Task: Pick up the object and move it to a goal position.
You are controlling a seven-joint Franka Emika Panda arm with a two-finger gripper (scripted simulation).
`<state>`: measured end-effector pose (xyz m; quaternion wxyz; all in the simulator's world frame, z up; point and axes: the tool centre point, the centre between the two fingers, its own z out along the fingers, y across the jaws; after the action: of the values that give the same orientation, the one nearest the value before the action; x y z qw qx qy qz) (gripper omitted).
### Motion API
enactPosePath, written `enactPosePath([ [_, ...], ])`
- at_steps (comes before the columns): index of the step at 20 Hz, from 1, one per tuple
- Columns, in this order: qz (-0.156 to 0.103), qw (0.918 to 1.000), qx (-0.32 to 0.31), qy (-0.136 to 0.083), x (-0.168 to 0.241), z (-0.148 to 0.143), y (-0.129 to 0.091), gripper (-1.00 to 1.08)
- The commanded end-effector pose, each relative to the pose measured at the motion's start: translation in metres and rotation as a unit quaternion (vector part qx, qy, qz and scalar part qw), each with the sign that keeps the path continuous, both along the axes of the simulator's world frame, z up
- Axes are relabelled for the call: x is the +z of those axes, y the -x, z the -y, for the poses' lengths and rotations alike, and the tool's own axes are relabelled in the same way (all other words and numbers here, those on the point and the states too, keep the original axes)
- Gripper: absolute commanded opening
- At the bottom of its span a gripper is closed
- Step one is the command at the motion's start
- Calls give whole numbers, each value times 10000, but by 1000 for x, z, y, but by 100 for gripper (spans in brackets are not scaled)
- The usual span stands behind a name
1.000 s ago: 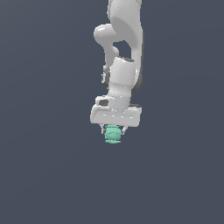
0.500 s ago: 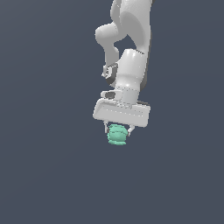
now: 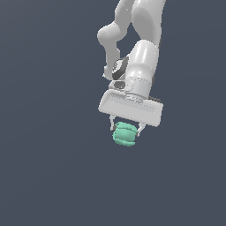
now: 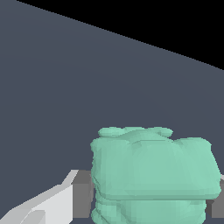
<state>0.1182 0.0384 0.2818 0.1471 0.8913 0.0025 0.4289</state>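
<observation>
The blob [image 3: 124, 134] sits clamped between my fingers, hanging just below the white body of my end effector [image 3: 125, 129]. In the wrist view it fills the near field [image 4: 153, 175], one grey pad [image 4: 82, 199] pressed against its side, so I am grasping it firmly. Over the last second my arm [image 3: 143, 57] has swung nearer the exterior camera and tilted, and the blob has come along, still seated the same way between the fingers. I judge that the pick is done and I am in the carry phase. No goal marker shows in either view, and only plain grey lies around, so I cannot tell how far remains. My main worry is the lumpy shape slipping if I tilt further
</observation>
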Motion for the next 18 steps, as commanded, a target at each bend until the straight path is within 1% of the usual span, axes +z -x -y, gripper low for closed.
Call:
enactPosePath([
  [1, 235, 9997, -57, 51, 16, -5, -4, -100],
  [8, 940, 9950, -247, 207, 65, -22, -14, -100],
  [13, 1450, 9881, -395, 323, 99, -35, -17, -100],
  [18, 1854, 9804, -526, 419, 126, -45, -17, -100],
])
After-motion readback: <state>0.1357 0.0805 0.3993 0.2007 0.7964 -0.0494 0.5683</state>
